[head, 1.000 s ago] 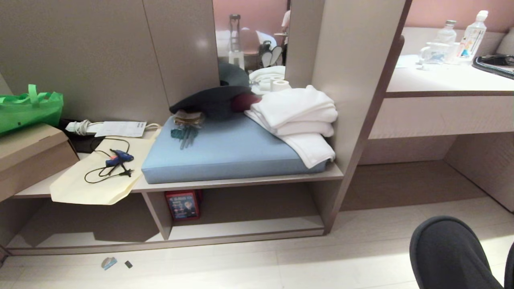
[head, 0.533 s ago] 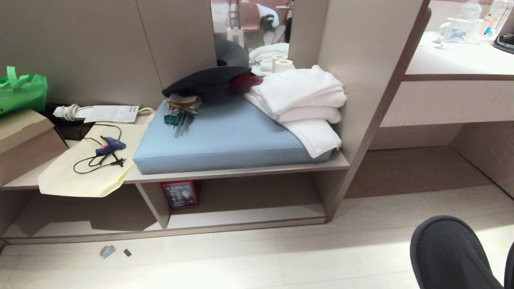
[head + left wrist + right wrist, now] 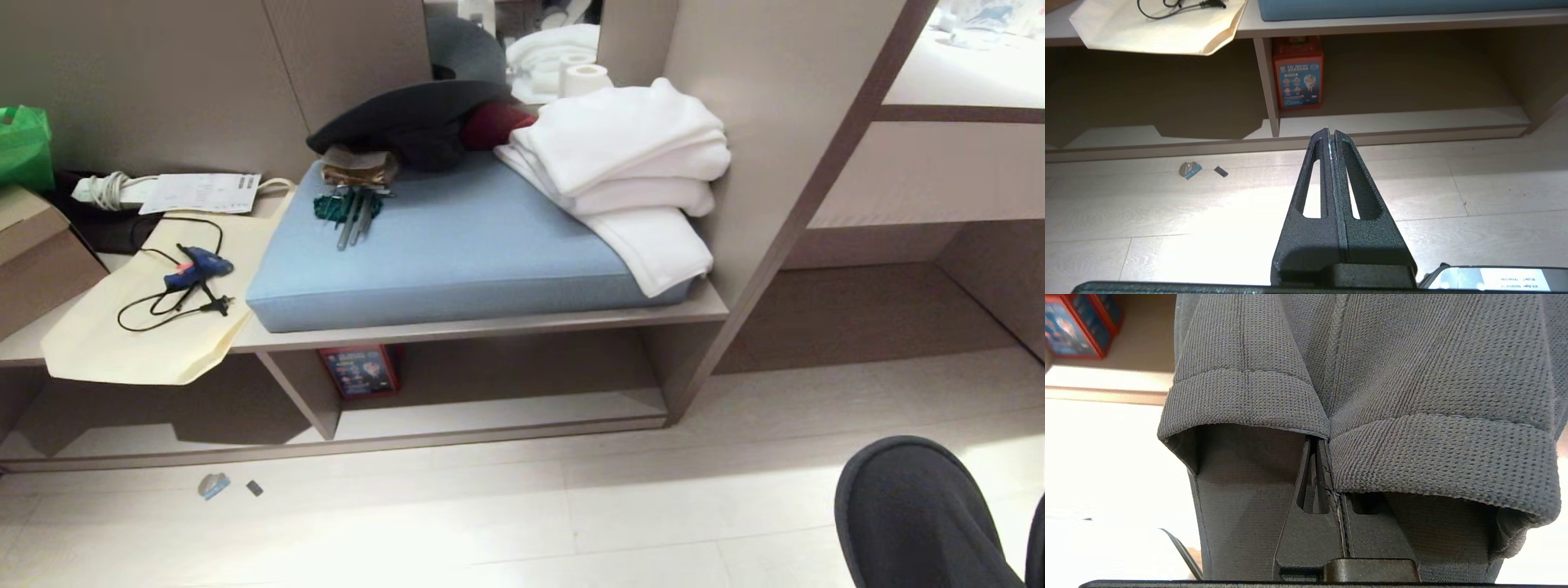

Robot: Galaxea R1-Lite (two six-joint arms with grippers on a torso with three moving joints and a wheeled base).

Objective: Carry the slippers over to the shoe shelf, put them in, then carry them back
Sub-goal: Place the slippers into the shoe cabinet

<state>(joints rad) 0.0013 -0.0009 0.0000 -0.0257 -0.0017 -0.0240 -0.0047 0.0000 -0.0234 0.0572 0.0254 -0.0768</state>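
Two dark grey slippers hang side by side from the right claw, which is clamped on their inner edges. The left claw is pressed together, empty, above pale floor. One shoe shelf holds one red box.

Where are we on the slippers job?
Done: slippers picked up, both clamped in the shut right gripper, in front of the shelf. In hand: the carry. Left: put them in the cubby by the red box, then bring them back. Left gripper is shut, empty.
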